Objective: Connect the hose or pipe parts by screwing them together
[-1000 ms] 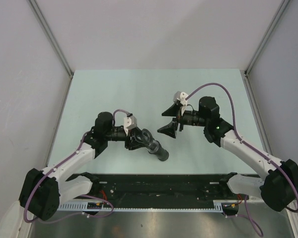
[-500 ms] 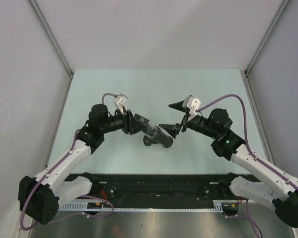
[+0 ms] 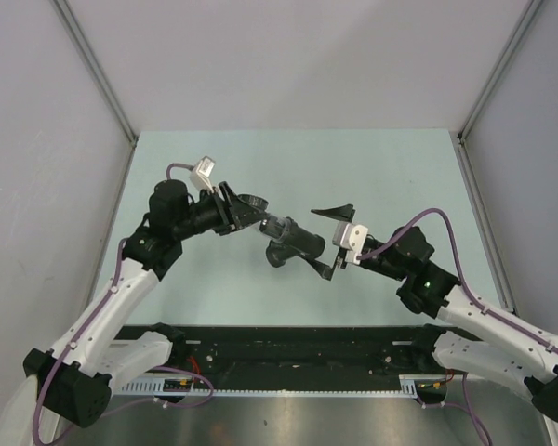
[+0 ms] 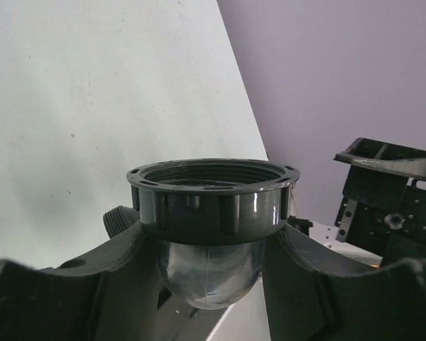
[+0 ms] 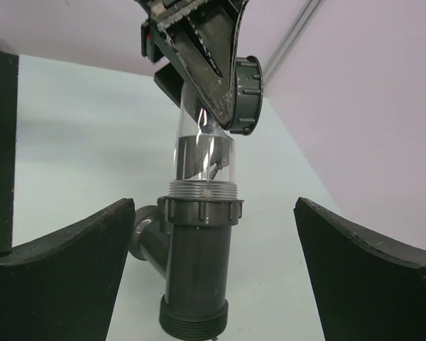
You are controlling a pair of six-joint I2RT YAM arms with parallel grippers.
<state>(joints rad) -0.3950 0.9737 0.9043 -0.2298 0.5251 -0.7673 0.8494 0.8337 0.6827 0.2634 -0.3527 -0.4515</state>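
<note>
In the left end effector point(image 3: 240, 210) — one ring nut point(image 4: 211, 195), one T-fitting point(image 5: 197, 273) joined.

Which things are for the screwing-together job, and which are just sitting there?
For the job: ring nut, clear tube, grey pipe fitting, left hand gripping the nut, open right hand.
Just there: table, walls.

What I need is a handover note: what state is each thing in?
left end effector: shut on ring nut.
right end effector: open, astride T-shaped fitting, not touching.
ring nut: gripped, threaded mouth uncapped.
clear tube: joins ring nut and fitting.
T-shaped fitting: attached to clear tube.
</note>
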